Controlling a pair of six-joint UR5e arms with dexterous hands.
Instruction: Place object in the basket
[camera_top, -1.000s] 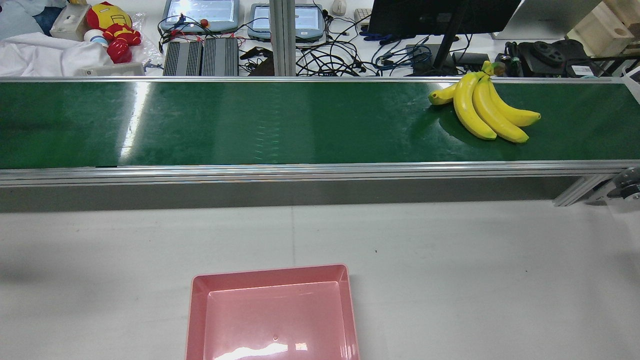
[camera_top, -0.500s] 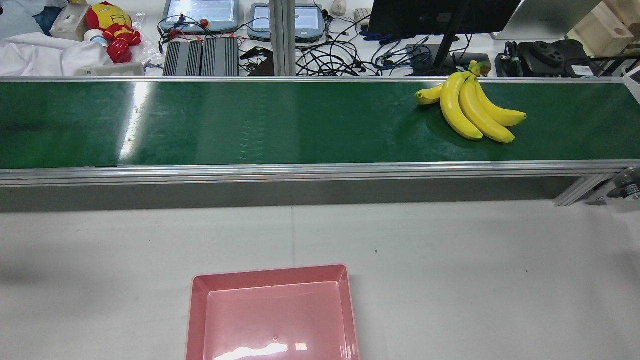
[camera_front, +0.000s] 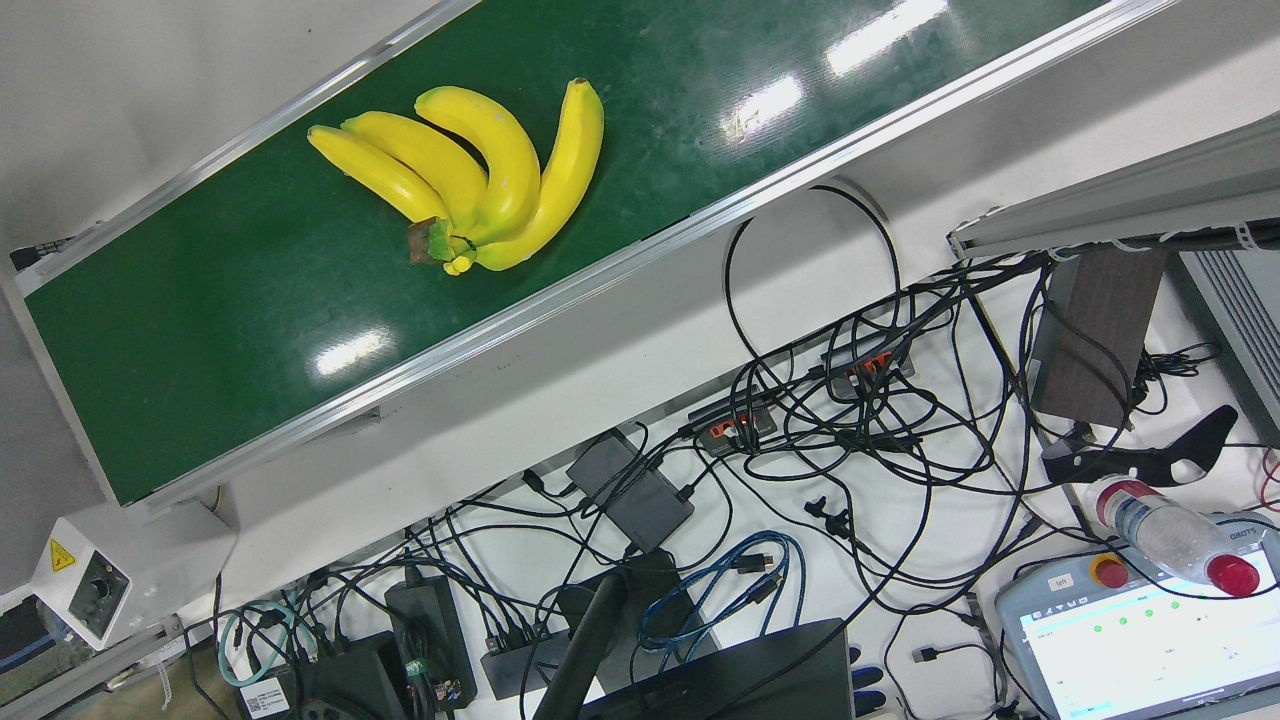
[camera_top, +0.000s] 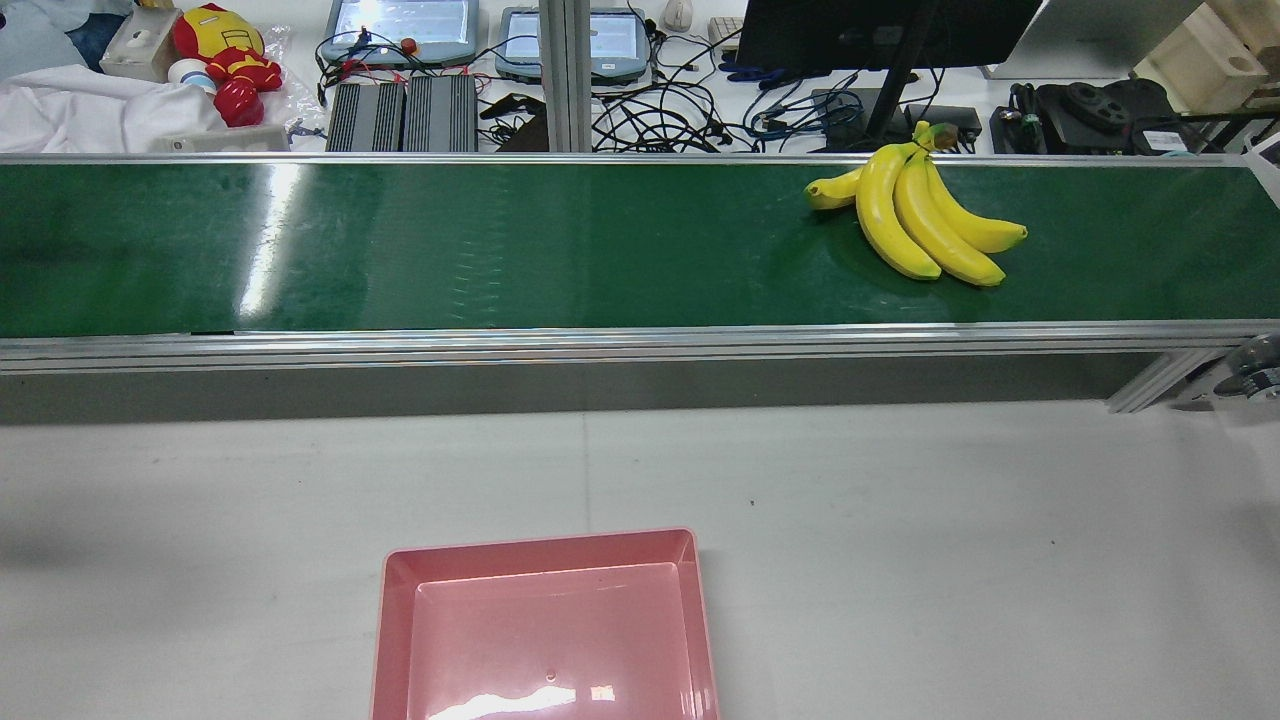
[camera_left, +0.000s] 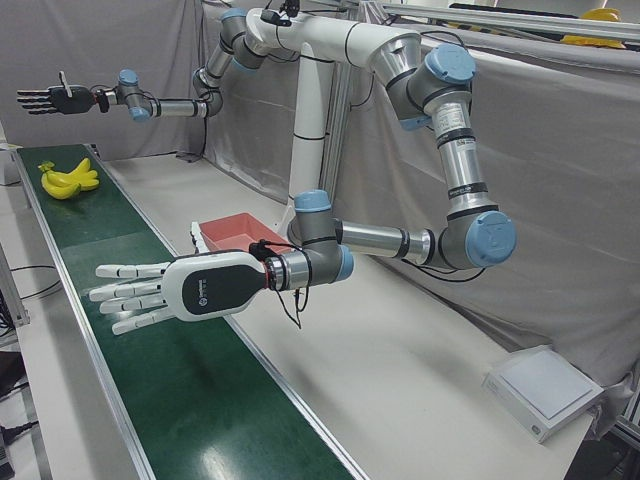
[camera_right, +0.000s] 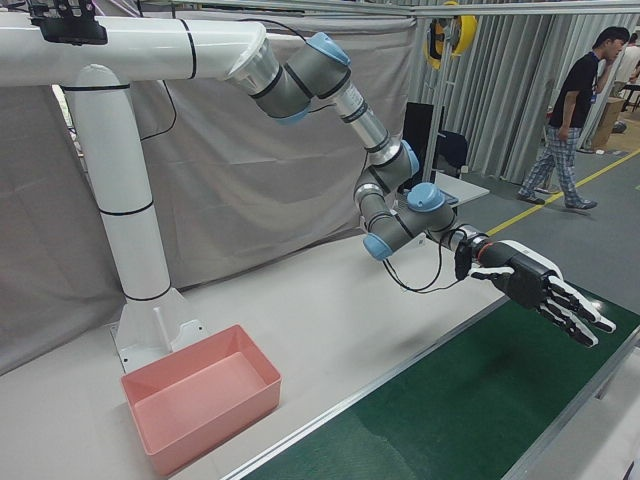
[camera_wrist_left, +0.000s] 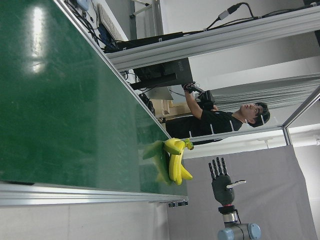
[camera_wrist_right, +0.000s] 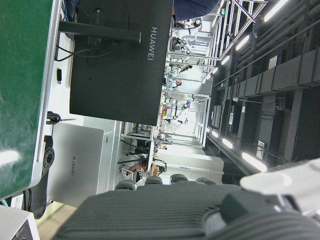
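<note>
A bunch of yellow bananas (camera_top: 915, 215) lies on the green conveyor belt (camera_top: 500, 240), toward its right end in the rear view; the same bananas (camera_front: 470, 180) show from above and far off (camera_left: 68, 178). The pink basket (camera_top: 540, 545) stands empty on the grey table, near the front edge. My left hand (camera_left: 150, 293), white, hovers flat over the belt with fingers spread, far from the bananas (camera_wrist_left: 175, 160). My right hand (camera_right: 530, 290), dark, is stretched out open over the belt's other end; that right hand (camera_left: 50, 100) hangs above and beyond the bananas. Neither holds anything.
Beyond the belt lie tangled cables (camera_front: 850, 400), a monitor (camera_wrist_right: 120, 60), tablets (camera_top: 400, 25) and a plush toy (camera_top: 225, 55). A person (camera_right: 575, 100) walks in the background. A white box (camera_left: 545, 390) sits on the table's far corner. The belt has raised aluminium rails (camera_top: 600, 345).
The bananas have travelled leftward along the belt in the rear view. The basket has not moved.
</note>
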